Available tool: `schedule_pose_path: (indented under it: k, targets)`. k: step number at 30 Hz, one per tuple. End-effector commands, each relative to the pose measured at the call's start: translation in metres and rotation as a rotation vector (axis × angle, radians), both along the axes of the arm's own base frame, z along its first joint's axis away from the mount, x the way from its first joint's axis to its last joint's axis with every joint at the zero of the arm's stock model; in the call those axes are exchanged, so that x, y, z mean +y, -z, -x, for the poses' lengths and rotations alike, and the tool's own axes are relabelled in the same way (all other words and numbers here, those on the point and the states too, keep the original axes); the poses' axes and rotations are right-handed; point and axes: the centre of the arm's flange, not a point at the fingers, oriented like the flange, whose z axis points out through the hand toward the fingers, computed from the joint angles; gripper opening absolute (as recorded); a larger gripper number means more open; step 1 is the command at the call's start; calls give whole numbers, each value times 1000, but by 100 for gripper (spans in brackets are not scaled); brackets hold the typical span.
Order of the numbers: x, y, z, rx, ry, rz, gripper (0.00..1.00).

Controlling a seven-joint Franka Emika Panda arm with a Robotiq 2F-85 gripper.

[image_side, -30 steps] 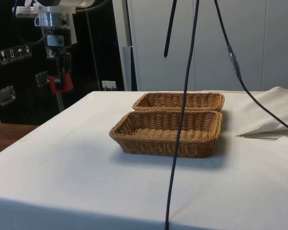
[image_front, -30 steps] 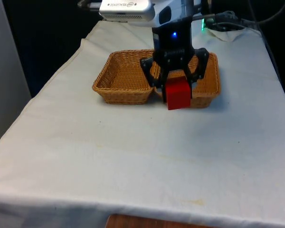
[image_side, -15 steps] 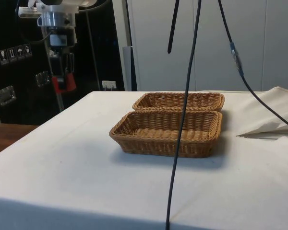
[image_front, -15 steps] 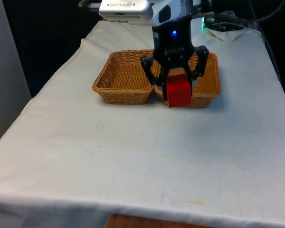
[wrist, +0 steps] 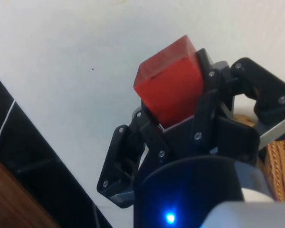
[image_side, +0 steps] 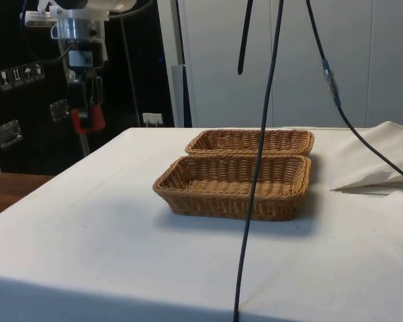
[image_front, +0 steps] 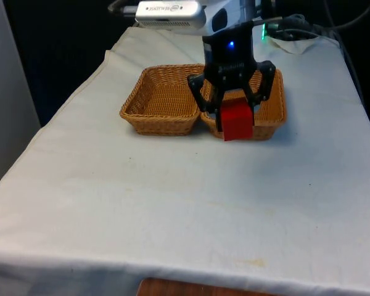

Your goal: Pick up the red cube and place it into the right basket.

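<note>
My gripper (image_front: 236,118) is shut on the red cube (image_front: 237,120) and holds it in the air above the white cloth. In the front view the cube hangs in front of the near wall of the right wicker basket (image_front: 272,106). From the side the gripper (image_side: 87,119) and cube (image_side: 88,120) are well above the table, short of the two baskets (image_side: 235,182). In the wrist view the red cube (wrist: 170,88) sits clamped between the black fingers (wrist: 202,111), with white cloth below it.
The left wicker basket (image_front: 158,102) touches the right one along one side. Black cables (image_side: 258,154) hang in front of the side camera. Crumpled cloth and cables (image_front: 296,31) lie at the table's far end. A basket edge (wrist: 281,166) borders the wrist view.
The gripper with the cube has shifted slightly towards the front view's right, nearer the right basket. The baskets have not moved.
</note>
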Motion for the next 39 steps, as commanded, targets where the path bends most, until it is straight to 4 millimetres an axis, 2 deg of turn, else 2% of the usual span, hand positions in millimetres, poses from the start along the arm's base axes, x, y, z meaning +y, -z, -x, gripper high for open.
schedule_pose_path:
  k: [1, 4, 5, 13, 14, 16, 23, 39]
  targets:
    - [1, 0, 5, -18, 6, 2, 2]
    - [2, 4, 1, -3, 4, 2, 2]
    - [2, 3, 6, -22, 8, -5, 2]
    - [1, 9, 9, -46, 7, -69, 2]
    - [1, 12, 4, -26, 6, -54, 2]
    - [1, 11, 10, -49, 6, -84, 2]
    - [-5, 8, 11, -43, -26, -94, 2]
    - [-7, -4, 18, -40, -144, -21, 2]
